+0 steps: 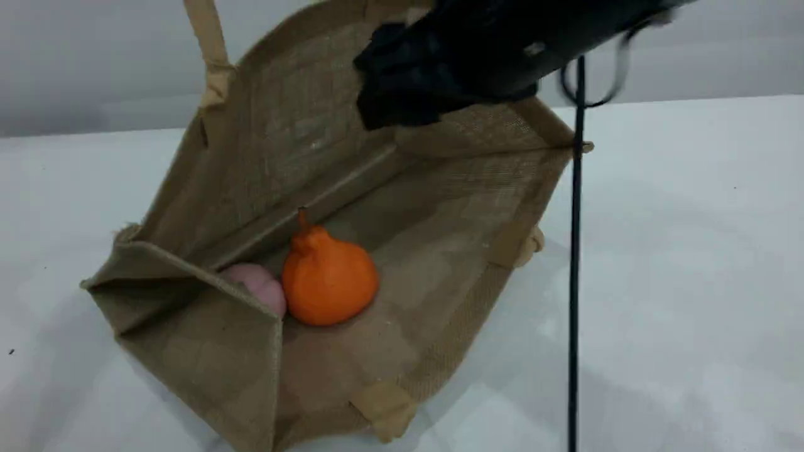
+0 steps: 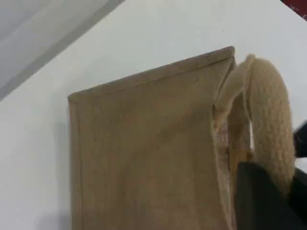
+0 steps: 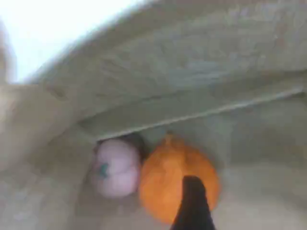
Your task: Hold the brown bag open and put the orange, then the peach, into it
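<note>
Since the bright orange knobbed toy fruit (image 1: 330, 282) and pale pink peach ball (image 1: 260, 285) sat touching in the tan jute bag's (image 1: 282, 125) bottom corner, task looked done, left claw (image 2: 268, 191) pinching its beige padded handle (image 2: 271, 120), right claw (image 1: 392, 94) open.

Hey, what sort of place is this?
Likely a robot lab bench, not a home: bare white table, plain grey wall, and a black robot arm over a brown jute bag holding a toy orange.

We think this is a robot test room, like a lab. We see a smooth white surface (image 1: 691, 251), a plain grey wall (image 1: 94, 63) behind it, a black robot arm (image 1: 502, 44) and a thin black cord (image 1: 575, 282).
</note>
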